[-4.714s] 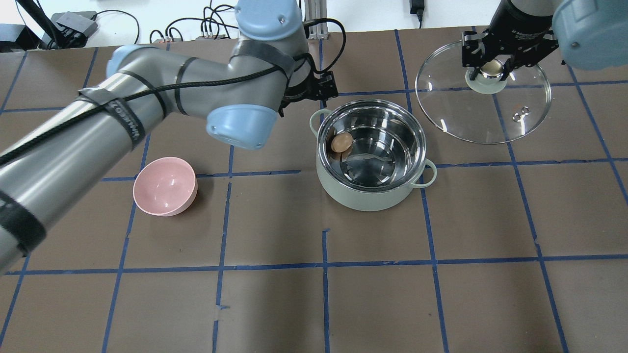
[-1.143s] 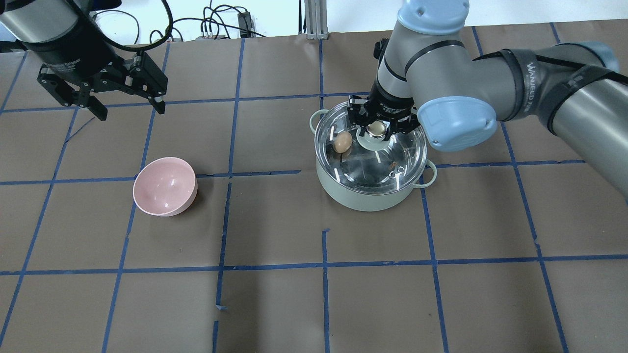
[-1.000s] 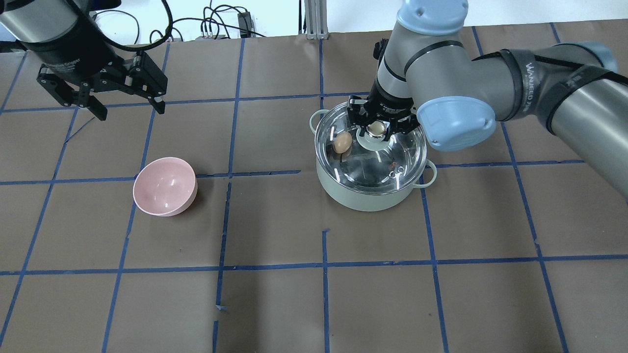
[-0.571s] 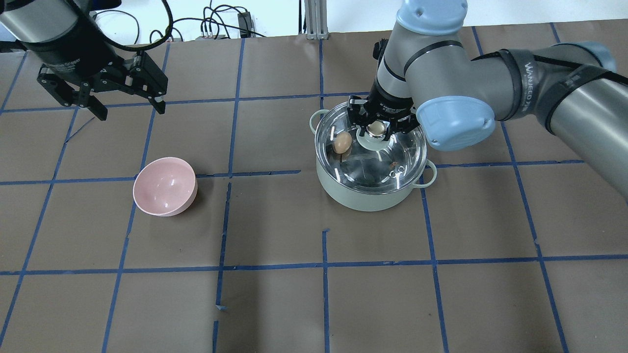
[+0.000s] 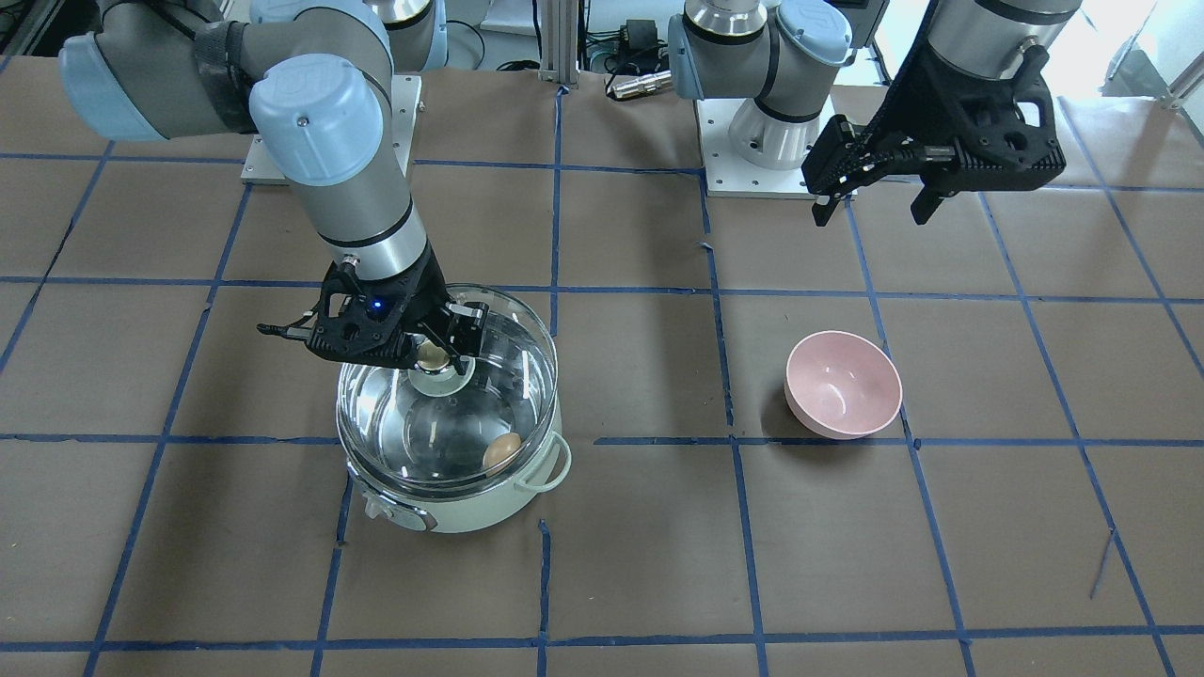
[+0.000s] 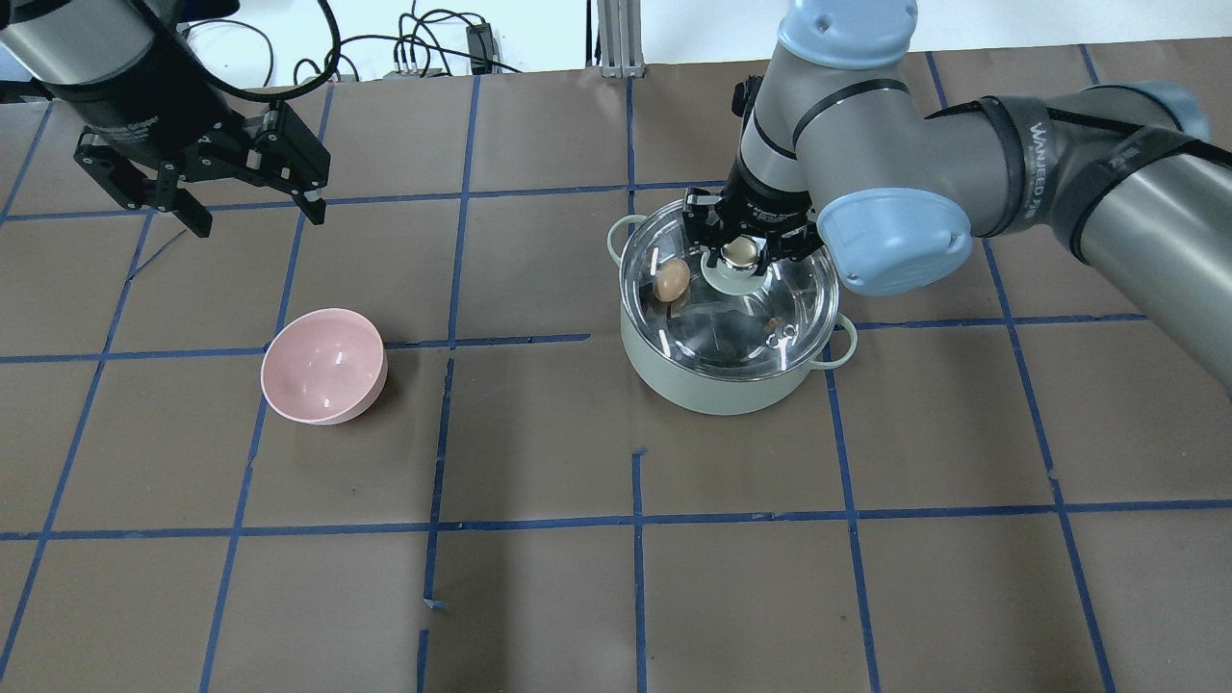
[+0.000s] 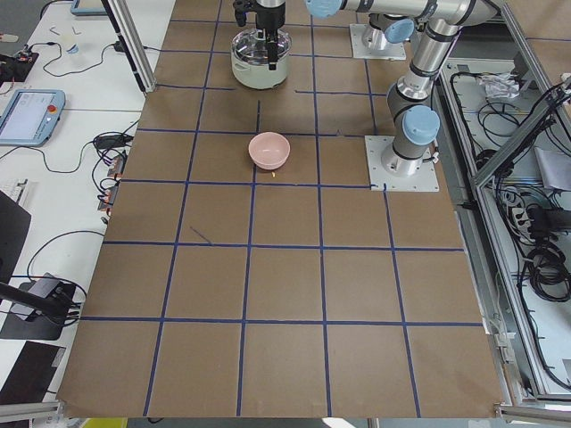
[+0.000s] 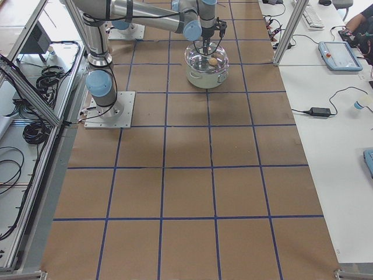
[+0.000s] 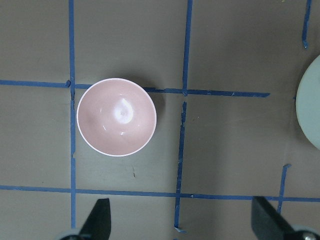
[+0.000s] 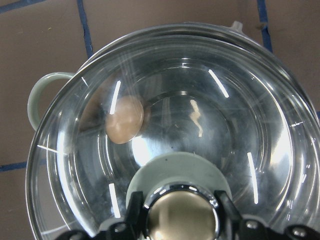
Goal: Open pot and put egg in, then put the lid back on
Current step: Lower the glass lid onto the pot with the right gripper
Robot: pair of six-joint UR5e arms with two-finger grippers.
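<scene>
Overhead view, clock directions as seen there.

Counts: one pot, one lid, one egg, one bowl, two grippers.

- Pot [image 6: 717, 390]: mint green, upright on the brown papered table [image 6: 539, 443], right of centre. It has two loop handles, at about 10 and 4 o'clock on the rim.
- Lid [image 6: 770, 313]: clear glass dome, held just above the pot rim.
- Egg [image 6: 673, 279]: single, light brown, inside the pot under the glass. It lies at about 9 o'clock from the lid knob, close to the steel wall.
- Right gripper [image 6: 739, 252]: straight above the pot, jaws clamped on the lid's gold knob. In the wrist view, both fingers [image 10: 134, 215] press the knob's sides.
- Left gripper [image 6: 255, 217]: raised above the table, well apart from the pot, jaws spread wide and holding nothing. Two fingertips [image 9: 98, 217] show at the bottom edge of the wrist view.
- Pink bowl [image 6: 324, 366]: upright, at about 9 o'clock from the pot, well apart. The left gripper sits at about 11 o'clock from it.
</scene>
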